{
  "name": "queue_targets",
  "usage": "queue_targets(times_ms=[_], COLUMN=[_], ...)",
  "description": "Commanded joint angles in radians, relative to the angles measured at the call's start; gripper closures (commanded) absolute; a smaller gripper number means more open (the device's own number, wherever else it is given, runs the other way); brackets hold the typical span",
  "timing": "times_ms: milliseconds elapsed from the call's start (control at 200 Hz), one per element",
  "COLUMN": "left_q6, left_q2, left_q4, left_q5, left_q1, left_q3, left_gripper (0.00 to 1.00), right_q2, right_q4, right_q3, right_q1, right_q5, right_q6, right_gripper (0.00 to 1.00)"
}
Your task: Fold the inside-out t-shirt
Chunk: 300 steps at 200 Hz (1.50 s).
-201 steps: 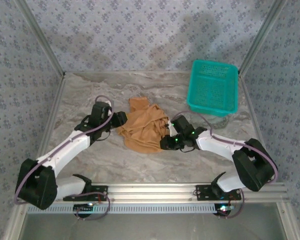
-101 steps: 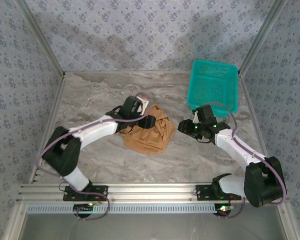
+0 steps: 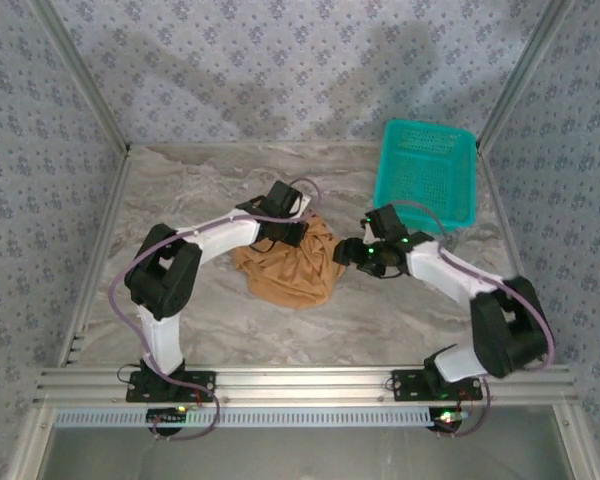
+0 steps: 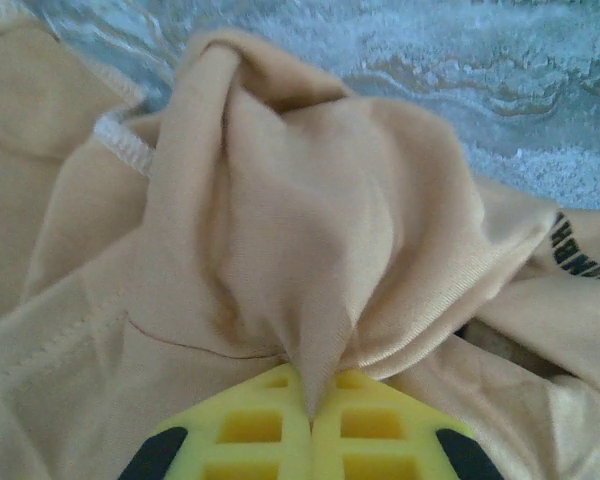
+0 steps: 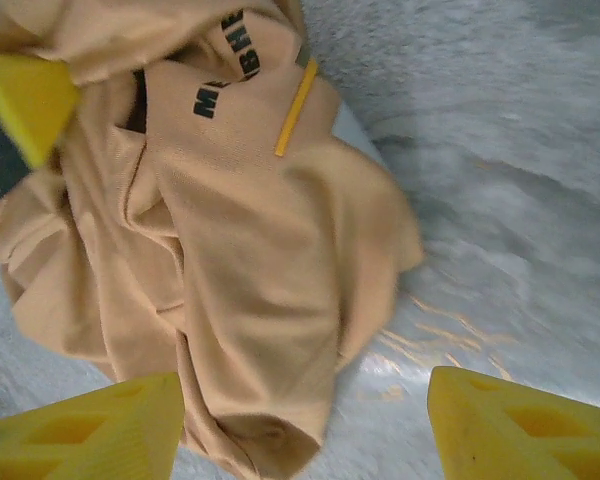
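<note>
- The t-shirt (image 3: 288,265) lies in a crumpled tan heap near the middle of the table (image 3: 180,200), between the two arms. No fold has been made in it yet.
- The left gripper (image 3: 292,232) sits at the far edge of the heap. In the left wrist view its yellow fingers (image 4: 270,430) are clenched on a ridge of cloth, which rises from them in a tight pleat. That pinch looks meant to lift or drag one edge so the bundle opens out.
- The right gripper (image 3: 350,252) hovers just beside the heap's right edge. In the right wrist view its fingers (image 5: 90,430) stand wide apart with nothing between them, the cloth below. It seems poised to take a second hold opposite the left one.
- A raw stitched seam (image 4: 120,150) shows on the outer face, which fits a garment turned inside out. Black lettering (image 5: 220,60) sits on a buried layer.
- The teal basket (image 3: 427,175) stands at the far right, apart from the shirt and out of the work.
- Judging by the bunching, spreading the cloth flat comes first, since creases would otherwise get folded in.
</note>
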<state>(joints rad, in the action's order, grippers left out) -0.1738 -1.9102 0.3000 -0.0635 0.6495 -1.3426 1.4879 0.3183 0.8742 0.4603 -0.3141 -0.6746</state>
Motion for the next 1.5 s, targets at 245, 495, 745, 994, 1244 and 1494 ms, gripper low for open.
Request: queue_targets(times_ms=[245, 495, 745, 994, 1244, 1494], left_q6=[0.002, -0.093, -0.200, -0.219, -0.209, -0.234], left_q2=[0.163, 0.345, 0.354, 0.363, 0.177, 0.118], left_q4=[0.209, 0.152, 0.036, 0.032, 0.157, 0.197], left_q5=[-0.034, -0.132, -0.226, -0.150, -0.167, -0.206], left_q1=[-0.062, -0.299, -0.324, -0.295, -0.304, -0.309], left_q3=[-0.201, -0.028, 0.134, 0.176, -0.136, -0.218], left_gripper=[1.00, 1.00, 1.00, 1.00, 1.00, 1.00], right_q2=[0.296, 0.025, 0.016, -0.043, -0.137, 0.169], right_q4=[0.027, 0.129, 0.083, 0.205, 0.248, 0.146], right_q3=[0.350, 0.053, -0.077, 0.030, 0.128, 0.309], right_q1=[0.011, -0.085, -0.090, -0.055, 0.070, 0.169], right_q5=[0.124, 0.230, 0.221, 0.284, 0.367, 0.287], right_q6=[-0.029, 0.037, 0.013, 0.038, 0.038, 0.171], right_gripper=[1.00, 1.00, 1.00, 0.85, 0.34, 0.29])
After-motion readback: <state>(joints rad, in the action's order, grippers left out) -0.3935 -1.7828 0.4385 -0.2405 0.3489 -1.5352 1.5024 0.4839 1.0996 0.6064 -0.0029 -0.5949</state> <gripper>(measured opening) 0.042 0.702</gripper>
